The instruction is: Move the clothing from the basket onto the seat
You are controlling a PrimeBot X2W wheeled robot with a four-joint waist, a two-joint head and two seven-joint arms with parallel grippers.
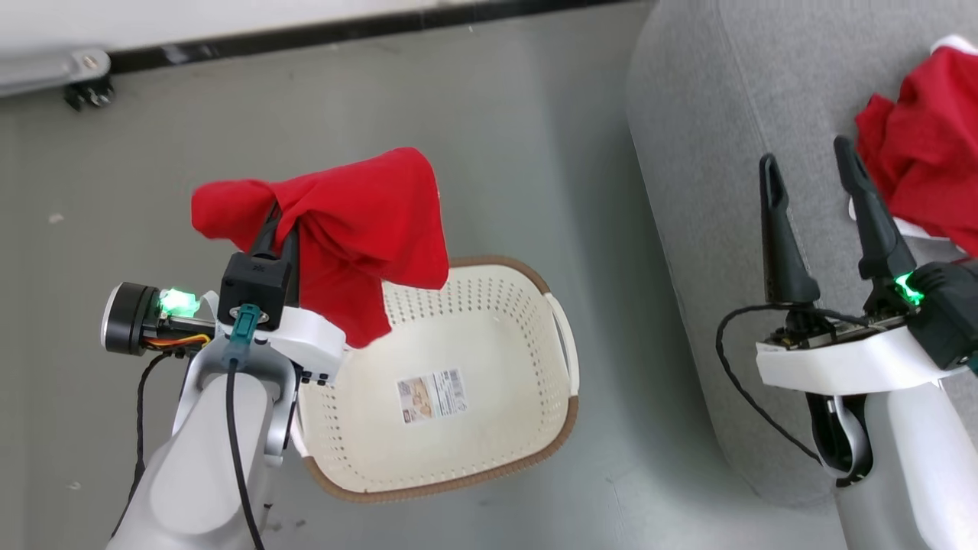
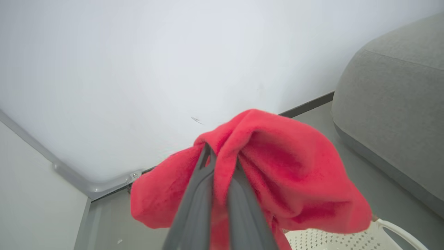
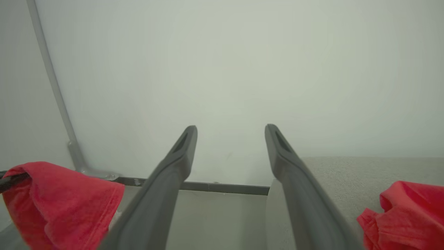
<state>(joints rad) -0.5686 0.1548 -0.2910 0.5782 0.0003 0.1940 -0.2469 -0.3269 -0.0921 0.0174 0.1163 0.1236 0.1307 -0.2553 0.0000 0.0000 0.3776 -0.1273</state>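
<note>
My left gripper point(image 1: 276, 218) is shut on a red garment point(image 1: 359, 229), which hangs raised above the left rim of the cream basket point(image 1: 489, 451). The cloth drapes over both fingers point(image 2: 197, 194) and hides their tips; the same garment point(image 2: 277, 173) bulges ahead in the left wrist view and shows at the left of the right wrist view as red cloth point(image 3: 59, 201). The basket holds nothing but a paper label point(image 1: 432, 395). A second red garment point(image 1: 928, 145) lies on the grey seat point(image 1: 710, 153). My right gripper point(image 1: 806, 153) hovers open over the seat, just left of that garment point(image 3: 409, 215).
The basket stands on a grey floor point(image 1: 153, 191) to the left of the seat. A white wall with a dark baseboard point(image 1: 344, 30) runs along the far side, with a metal bracket point(image 1: 84, 80) at its left end. The seat's rounded corner point(image 2: 388, 104) lies right of the raised cloth.
</note>
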